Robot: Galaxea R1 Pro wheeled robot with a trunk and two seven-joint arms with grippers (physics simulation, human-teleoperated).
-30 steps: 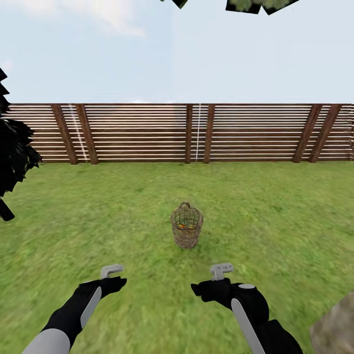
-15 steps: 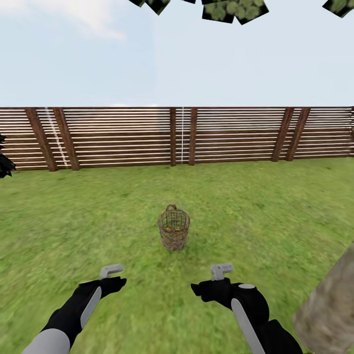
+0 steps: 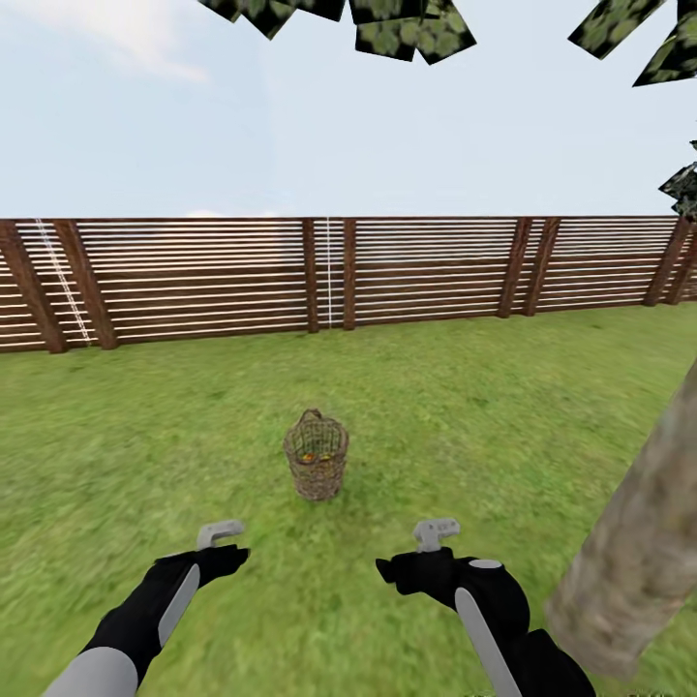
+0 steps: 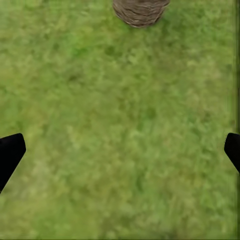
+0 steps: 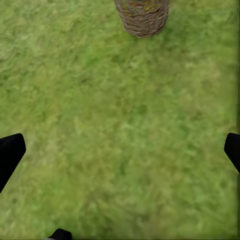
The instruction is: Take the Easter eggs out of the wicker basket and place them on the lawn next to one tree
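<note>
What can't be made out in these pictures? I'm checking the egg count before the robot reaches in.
- Eggs: in the head view, just a small yellow-orange blur behind the basket weave; their number can't be told.
- Basket top: cut off by the frame edge in the left wrist view and the right wrist view.
- Tree: the head view's edge cuts off its trunk; where it meets the lawn is blurred.

so I count one wicker basket (image 3: 315, 468), one tree trunk (image 3: 639, 542), one fence (image 3: 194, 281), two hands: left hand (image 3: 221, 533), right hand (image 3: 436, 530)
</note>
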